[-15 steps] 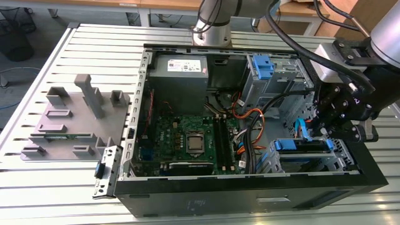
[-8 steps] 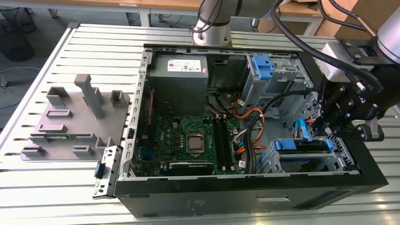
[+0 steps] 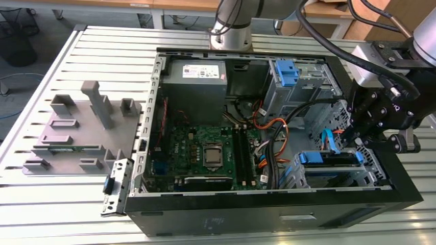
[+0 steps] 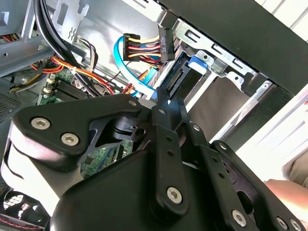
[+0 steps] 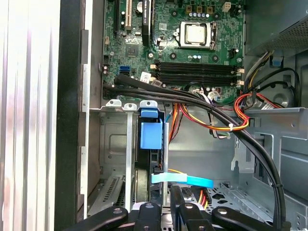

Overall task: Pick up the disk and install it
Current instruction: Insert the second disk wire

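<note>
So the gripper (image 3: 381, 133) is hanging over the drive cage (image 3: 368, 176) at the exterior view's right, inside the open computer case (image 3: 272, 217); it's slightly open. The disk (image 3: 328, 159) is sitting in that cage, blue rails showing, just below the gripper. In the first wrist view it's standing on edge in its slot (image 5: 150, 137), a light-blue cable (image 5: 185, 179) crossing near it. The motherboard (image 3: 204, 155) is lying beside the cage, and a grey fixture (image 3: 75, 130) is resting on the slatted tabletop (image 3: 41, 204).

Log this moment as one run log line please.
gripper: above drive cage, inside case | disk: seated in lower cage, blue rails visible | held: nothing seen
</note>
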Controlling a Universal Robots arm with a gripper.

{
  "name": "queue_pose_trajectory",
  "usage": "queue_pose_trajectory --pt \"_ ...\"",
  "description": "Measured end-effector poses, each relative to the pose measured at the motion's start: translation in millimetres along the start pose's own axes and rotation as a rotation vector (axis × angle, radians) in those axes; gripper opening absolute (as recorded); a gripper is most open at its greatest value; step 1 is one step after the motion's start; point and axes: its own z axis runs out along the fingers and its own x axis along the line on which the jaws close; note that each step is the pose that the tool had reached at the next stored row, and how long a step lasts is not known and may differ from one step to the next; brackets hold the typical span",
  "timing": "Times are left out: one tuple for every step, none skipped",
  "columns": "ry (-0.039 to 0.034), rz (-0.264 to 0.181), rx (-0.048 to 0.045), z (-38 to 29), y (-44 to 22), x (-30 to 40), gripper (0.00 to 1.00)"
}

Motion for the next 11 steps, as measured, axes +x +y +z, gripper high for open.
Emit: queue_pose_trajectory --pt "0.0 0.0 0.0 0.0 0.0 0.0 0.23" --pt "0.0001 0.0 0.0 0.0 0.0 0.0 0.23" --pt "0.0 0.0 0.0 0.0 0.0 0.0 0.23" --pt "0.0 0.0 0.0 0.0 0.0 0.0 0.23" --pt "0.0002 0.0 0.0 -0.1 0.0 -0.1 0.23" --pt "0.0002 0.0 0.0 -0.1 -0.2 -0.3 0.23" --pt "0.0002 0.0 -0.0001 -0.1 -0.6 -0.4 0.23" --pt "0.0 0.0 0.0 0.0 -1.2 -0.6 0.23" --pt "0.0 0.0 0.0 0.0 -1.7 -0.8 0.23" --pt "0.0001 0.0 0.0 0.0 -2.5 -1.1 0.23" --pt "0.0001 0.0 -0.0001 0.0 -3.6 -1.3 0.23"
